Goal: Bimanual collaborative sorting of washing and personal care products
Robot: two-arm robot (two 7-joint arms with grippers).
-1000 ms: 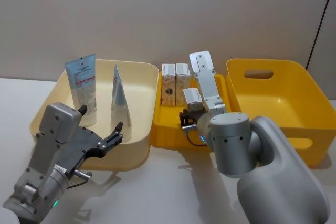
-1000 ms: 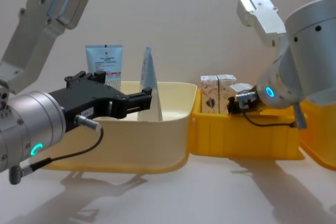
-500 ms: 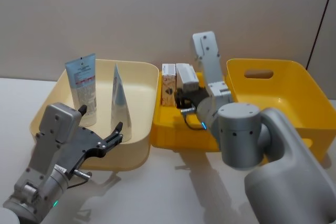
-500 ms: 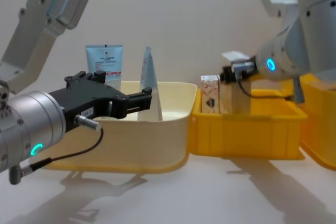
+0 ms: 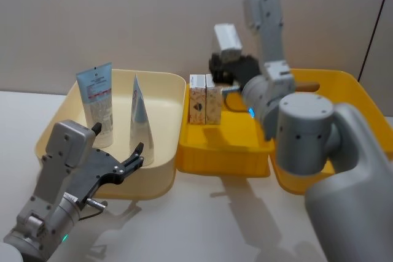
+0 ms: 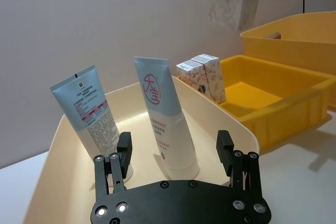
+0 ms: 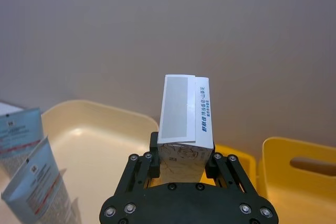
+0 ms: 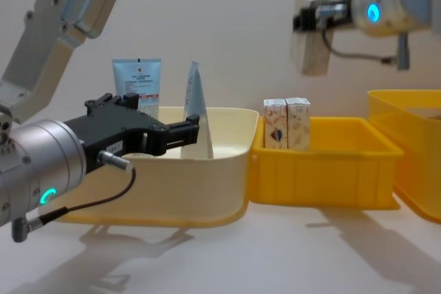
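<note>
Right pincer (image 7: 182, 156): clamped on a white carton (image 7: 185, 124), held high at 12 o'clock of the yellow tray (image 5: 221, 159).
Left pincer (image 5: 118, 140): spread wide, at 7 o'clock of the cream bin (image 5: 144, 183).
Blue tube (image 5: 98, 104), white tube (image 5: 139, 118): upright in bin.
Two cartons (image 5: 204, 98): tray's 11 o'clock corner.

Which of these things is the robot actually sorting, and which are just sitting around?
Part of the job:
- blue tube and white tube, upright in the cream bin
- pair of cartons in the yellow tray
- lone carton, held up in the right pincer
- left pincer, open, at the cream bin's front

Just there:
- cream bin, yellow tray, deep yellow bin
- table
</note>
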